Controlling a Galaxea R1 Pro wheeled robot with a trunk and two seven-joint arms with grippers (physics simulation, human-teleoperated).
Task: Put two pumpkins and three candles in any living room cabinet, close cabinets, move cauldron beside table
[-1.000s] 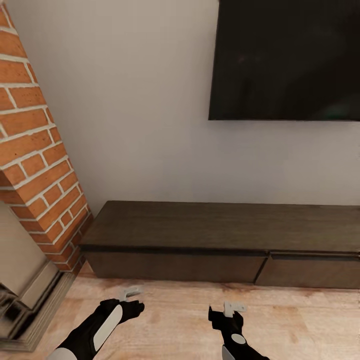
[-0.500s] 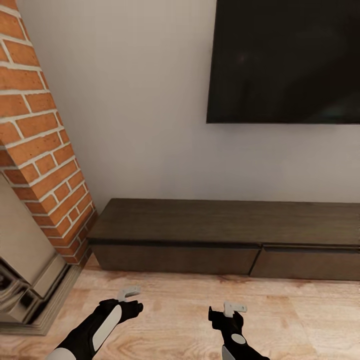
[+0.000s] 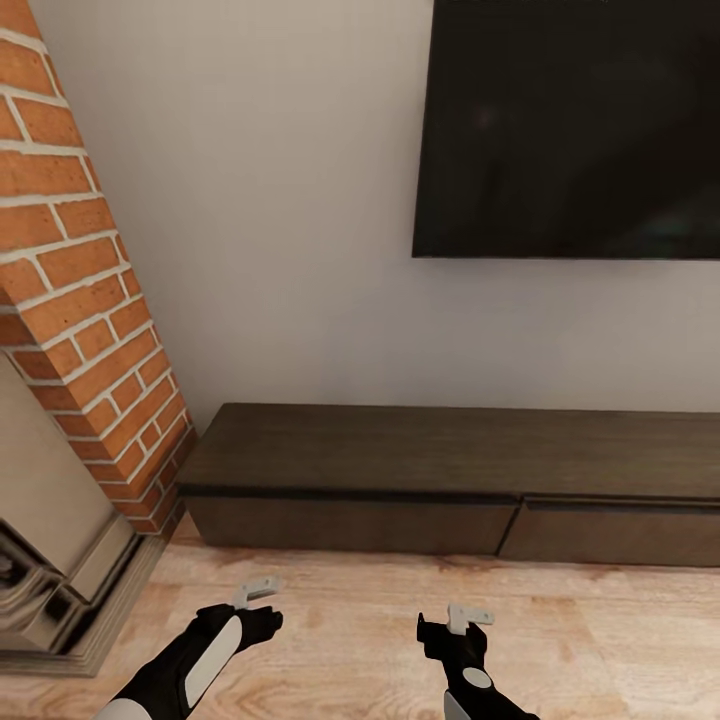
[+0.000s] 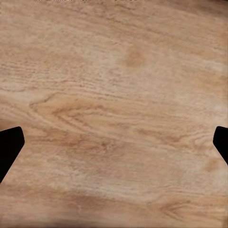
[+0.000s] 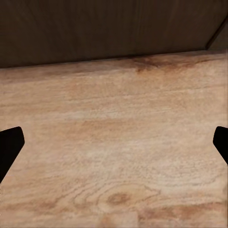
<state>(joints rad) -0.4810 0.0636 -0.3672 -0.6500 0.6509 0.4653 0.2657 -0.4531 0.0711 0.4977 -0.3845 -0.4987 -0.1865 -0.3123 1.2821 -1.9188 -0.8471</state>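
Squarely facing the closed cabinet [image 3: 450,470], claws empty.
Largest first: wall, television [image 3: 570,125] at one o'clock, cabinet at twelve, fronts shut; left claw [image 3: 258,590] and right claw [image 3: 468,616] spread apart, holding nothing. Stowing seemingly remains.

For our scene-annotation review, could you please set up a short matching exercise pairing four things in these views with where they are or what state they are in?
Things:
1. cabinet
2. television
3. brick fireplace
4. left claw

Descriptions:
A. mounted on the wall
B. open, empty, over the wood floor
C. fronts closed, against the wall
D. at the cabinet's left end

Pairs: 1-C, 2-A, 3-D, 4-B
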